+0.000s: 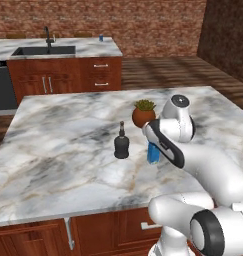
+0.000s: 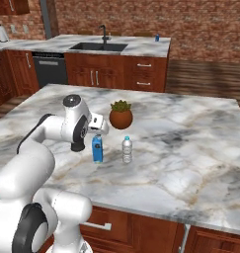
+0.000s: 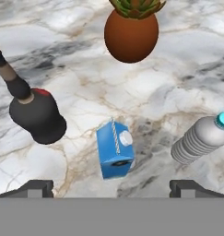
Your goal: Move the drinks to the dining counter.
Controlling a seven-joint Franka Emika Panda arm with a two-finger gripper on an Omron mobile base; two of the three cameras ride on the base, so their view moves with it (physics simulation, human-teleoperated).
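From the left base view, a blue-and-white can (image 1: 101,37) already stands on the dining counter (image 1: 93,48) near the black sink (image 1: 44,50), while the black bottle (image 1: 121,142) waits on the marble island (image 1: 68,150). From the right, the blue carton (image 2: 97,148) and water bottle (image 2: 127,150) stand by a potted plant (image 2: 121,115). In the hand view the gripper (image 3: 111,186) hangs wide open above the carton, holding nothing, so three drinks seem left

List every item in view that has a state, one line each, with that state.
Squat black narrow-necked bottle: upright on the marble island, capped.
Blue carton with white cap: upright on the island, closed, below the gripper.
Clear plastic water bottle: upright, blue cap on.
Terracotta pot with green plant: upright on the island.
Blue-and-white can: upright on the far sink counter.
Gripper: open, holding nothing, above the carton.
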